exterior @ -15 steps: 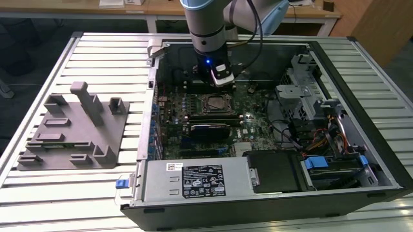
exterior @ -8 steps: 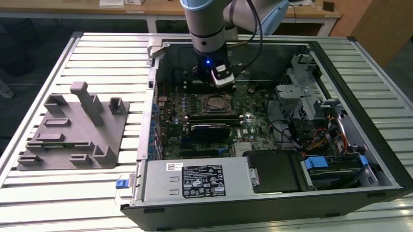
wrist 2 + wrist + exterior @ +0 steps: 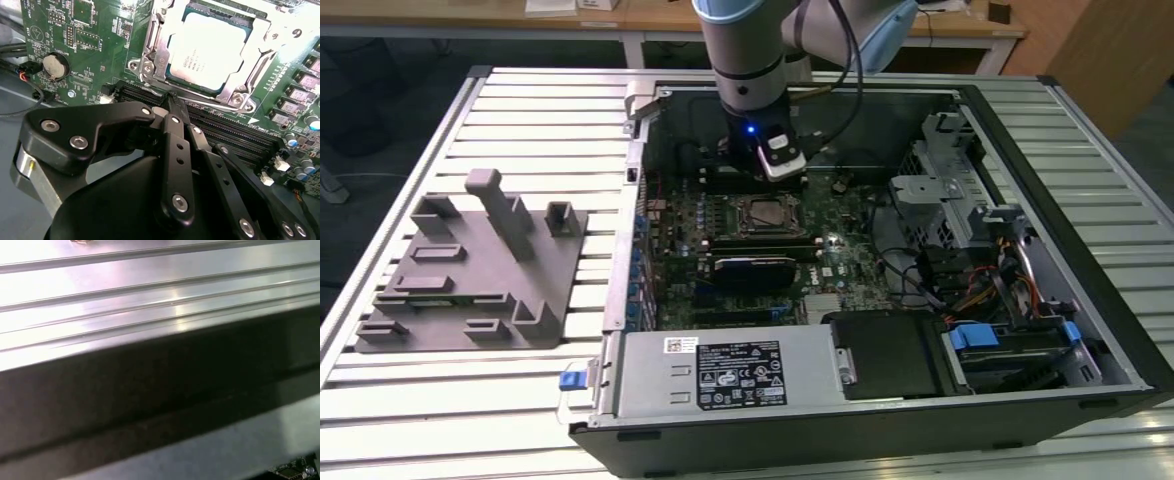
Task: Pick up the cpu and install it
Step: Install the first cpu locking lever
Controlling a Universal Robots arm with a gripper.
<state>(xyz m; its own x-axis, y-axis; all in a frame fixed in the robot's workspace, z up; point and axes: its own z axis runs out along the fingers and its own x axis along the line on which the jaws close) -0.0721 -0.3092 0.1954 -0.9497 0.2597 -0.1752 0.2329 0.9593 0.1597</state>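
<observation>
Already socketed cpu (image 3: 210, 50), gripper (image 3: 172, 100) beside memory slots (image 3: 235, 131).

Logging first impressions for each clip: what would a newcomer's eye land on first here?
The open computer case sits on the slatted table, the arm reaching down into it. In the second wrist view the cpu lies in its metal-framed socket, with the shut black gripper hanging close by, holding nothing. A grey tray lies at the exterior view's left.
</observation>
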